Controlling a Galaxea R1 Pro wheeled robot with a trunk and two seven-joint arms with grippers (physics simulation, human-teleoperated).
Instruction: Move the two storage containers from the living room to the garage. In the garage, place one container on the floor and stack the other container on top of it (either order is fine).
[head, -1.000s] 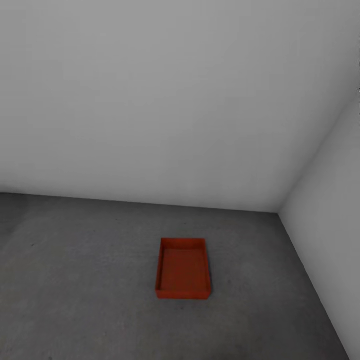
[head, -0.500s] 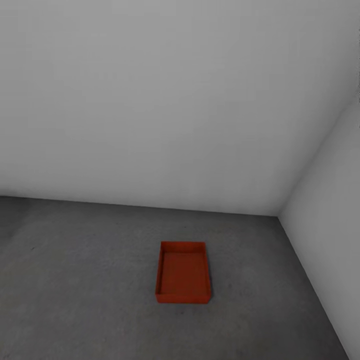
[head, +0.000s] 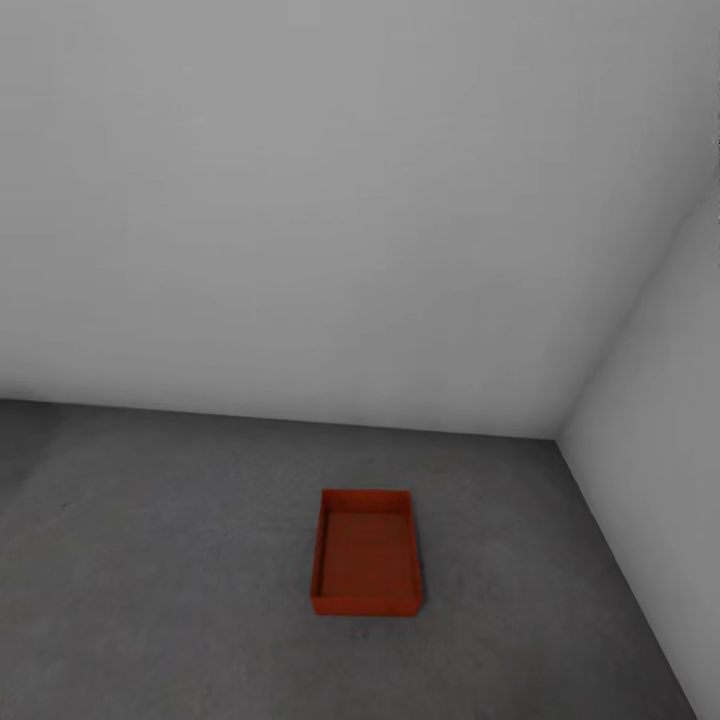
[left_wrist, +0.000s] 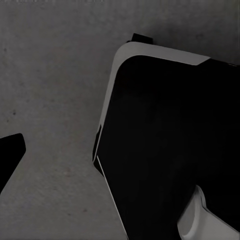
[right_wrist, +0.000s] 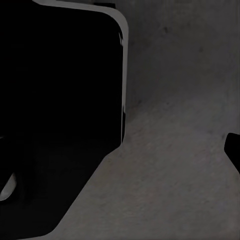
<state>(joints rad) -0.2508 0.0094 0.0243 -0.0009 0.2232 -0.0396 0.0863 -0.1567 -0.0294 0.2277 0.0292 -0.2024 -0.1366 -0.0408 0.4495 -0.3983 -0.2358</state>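
Observation:
One orange-red storage container (head: 366, 553) lies open side up on the dark grey concrete floor (head: 160, 580) of the garage, near the corner of two pale grey walls. It looks empty, and nothing is stacked on it. In the left wrist view, a black fingertip (left_wrist: 10, 155) of my left gripper shows at the picture's edge over bare concrete. A black fingertip (right_wrist: 234, 150) of my right gripper shows the same way in the right wrist view. Each fingertip sits far out to the side with nothing held.
The back wall (head: 300, 220) and the right wall (head: 660, 420) meet in a corner behind and to the right of the container. Both wrist views look down on my own black, white-edged base (left_wrist: 170, 140) and the concrete beside it.
The whole head picture has shifted a little, so the container sits slightly lower in it. The container itself has not moved on the floor.

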